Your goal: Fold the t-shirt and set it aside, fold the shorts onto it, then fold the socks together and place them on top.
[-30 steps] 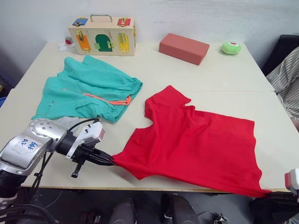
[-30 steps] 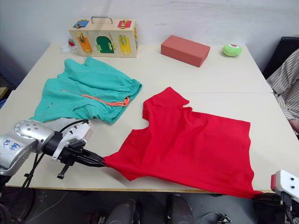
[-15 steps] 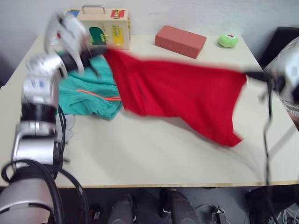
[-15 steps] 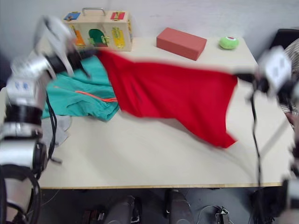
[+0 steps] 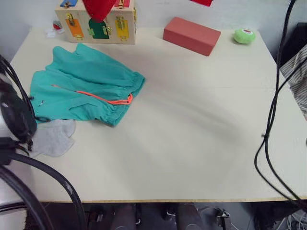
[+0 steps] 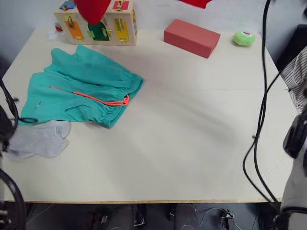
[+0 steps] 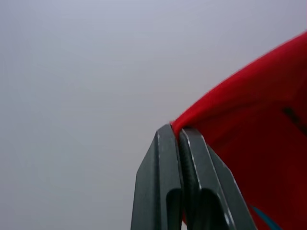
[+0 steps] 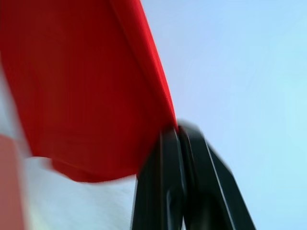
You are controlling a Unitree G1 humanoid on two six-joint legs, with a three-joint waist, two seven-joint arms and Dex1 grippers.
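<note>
The t-shirt point(image 5: 98, 8) is lifted clear of the desk point(image 5: 192, 134): 2 red tips of it hang in at the top of the head view, 1 in front of the wooden latch box point(image 5: 96, 26) and 1 further right above the red block point(image 5: 191, 35). In the left wrist view the left claw point(image 7: 178, 132) has its 2 fingers pressed together on a red edge of the shirt, and in the right wrist view the right claw point(image 8: 176, 128) likewise pinches a red edge between closed fingers. The shorts point(image 5: 81, 91) lie flat on the left part of the desk, orange drawstring facing up, well apart from the shirt. The socks point(image 5: 53, 137) lie just beside the shorts' near edge, at the desk's left border. A green round thing point(image 5: 244, 36) sits at the far right corner, near the block.
</note>
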